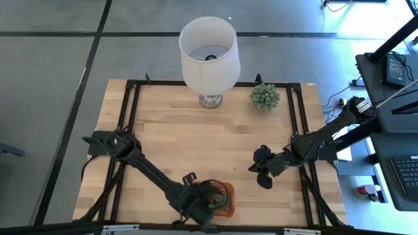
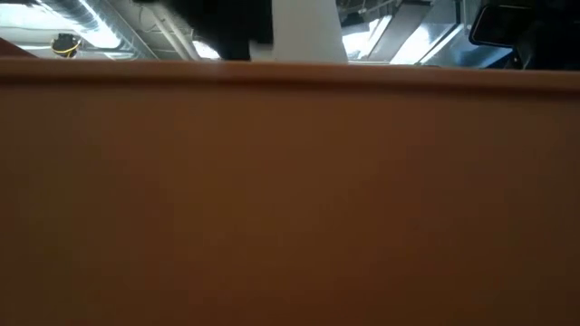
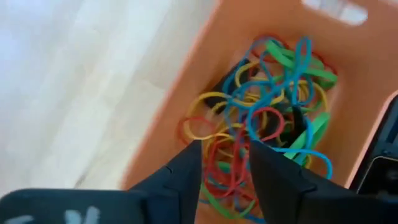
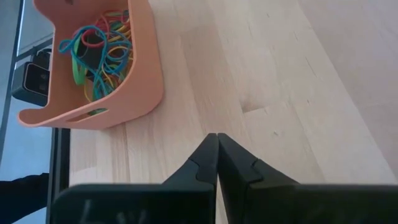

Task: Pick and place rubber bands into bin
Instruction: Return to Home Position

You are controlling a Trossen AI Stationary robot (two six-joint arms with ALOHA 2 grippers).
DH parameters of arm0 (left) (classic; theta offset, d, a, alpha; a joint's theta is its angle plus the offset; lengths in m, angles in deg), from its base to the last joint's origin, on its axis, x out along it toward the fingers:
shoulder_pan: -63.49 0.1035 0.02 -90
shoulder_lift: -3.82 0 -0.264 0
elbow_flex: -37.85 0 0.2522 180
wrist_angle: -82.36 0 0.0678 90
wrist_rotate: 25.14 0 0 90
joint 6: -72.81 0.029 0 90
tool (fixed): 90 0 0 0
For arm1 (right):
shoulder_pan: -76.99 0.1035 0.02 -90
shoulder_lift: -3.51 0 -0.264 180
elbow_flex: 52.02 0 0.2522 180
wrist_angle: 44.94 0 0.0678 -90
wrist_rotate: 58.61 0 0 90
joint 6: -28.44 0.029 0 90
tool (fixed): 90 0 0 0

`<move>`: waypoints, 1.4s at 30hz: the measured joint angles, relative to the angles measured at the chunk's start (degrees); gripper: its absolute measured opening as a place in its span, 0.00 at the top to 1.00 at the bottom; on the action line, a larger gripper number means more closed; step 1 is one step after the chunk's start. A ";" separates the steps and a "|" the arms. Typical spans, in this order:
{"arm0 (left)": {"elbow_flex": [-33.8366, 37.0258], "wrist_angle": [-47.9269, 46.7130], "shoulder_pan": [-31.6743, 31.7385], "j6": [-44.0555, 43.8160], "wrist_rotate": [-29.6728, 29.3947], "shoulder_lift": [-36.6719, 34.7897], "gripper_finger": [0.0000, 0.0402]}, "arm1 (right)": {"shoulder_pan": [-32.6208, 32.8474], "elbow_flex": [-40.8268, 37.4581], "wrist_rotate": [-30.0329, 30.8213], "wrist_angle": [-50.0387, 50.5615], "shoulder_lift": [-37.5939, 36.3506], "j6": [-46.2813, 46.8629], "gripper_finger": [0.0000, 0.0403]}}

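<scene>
The orange bin (image 3: 186, 118) stands near the table's front edge (image 1: 225, 203). It holds a tangled heap of rubber bands (image 3: 261, 124) in red, yellow, green, blue and black, also seen in the right wrist view (image 4: 99, 46). My left gripper (image 3: 225, 155) hangs open over the bin, pointing steeply down, its fingertips just above the heap. My right gripper (image 4: 216, 137) is shut and holds nothing. It hovers over bare wood to the right of the bin (image 1: 261, 171). The bin's orange wall (image 2: 290, 199) fills the low view. My left gripper has its open fingers (image 3: 186, 168) over the heap of bands in the bin, coming from above. I cannot tell whether the fingertips touch the bands; no band is pinched between them.
A lamp with a white shade (image 1: 209, 55) and a small green plant (image 1: 264, 96) stand at the table's far edge. A black device (image 3: 379, 174) sits right beside the bin. Bare wood (image 1: 196, 137) lies open in the table's middle.
</scene>
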 joint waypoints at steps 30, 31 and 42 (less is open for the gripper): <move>64.00 33.87 11.73 42.13 -8.40 -48.78 1.00 | -0.24 0.00 0.07 -13.53 -0.02 -0.03 0.97; 67.58 39.16 13.08 44.33 -5.97 -51.47 1.00 | -0.24 0.00 0.07 -13.59 -0.02 -0.03 0.97; 93.42 71.13 28.81 59.86 10.72 -77.51 1.00 | -0.24 0.00 0.07 -16.79 -0.02 0.15 0.97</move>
